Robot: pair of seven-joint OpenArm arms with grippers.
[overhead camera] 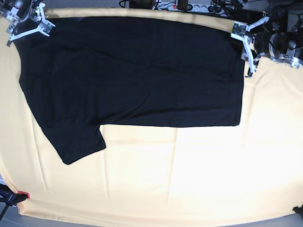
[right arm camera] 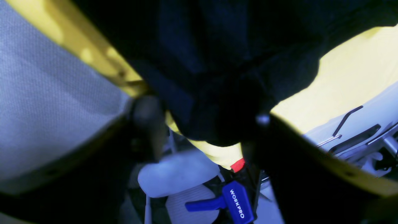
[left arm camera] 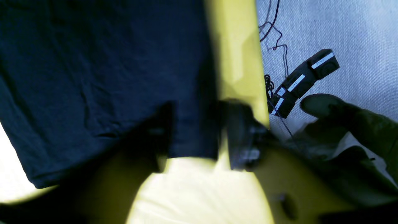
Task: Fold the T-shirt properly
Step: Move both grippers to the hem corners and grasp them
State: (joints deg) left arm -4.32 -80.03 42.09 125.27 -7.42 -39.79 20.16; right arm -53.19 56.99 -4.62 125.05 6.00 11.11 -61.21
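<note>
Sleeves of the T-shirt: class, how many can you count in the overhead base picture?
1. The sleeve sticks out at the T-shirt's lower left, lying on the yellow cloth. A second sleeve may be hidden, folded under the body.

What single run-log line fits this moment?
shirt: flat on cloth | left pincer: hem corner | right pincer: shoulder corner

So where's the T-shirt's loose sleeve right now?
In the base view, the sleeve lies flat on the yellow cloth at lower left of the T-shirt, far from both end effectors.
</note>
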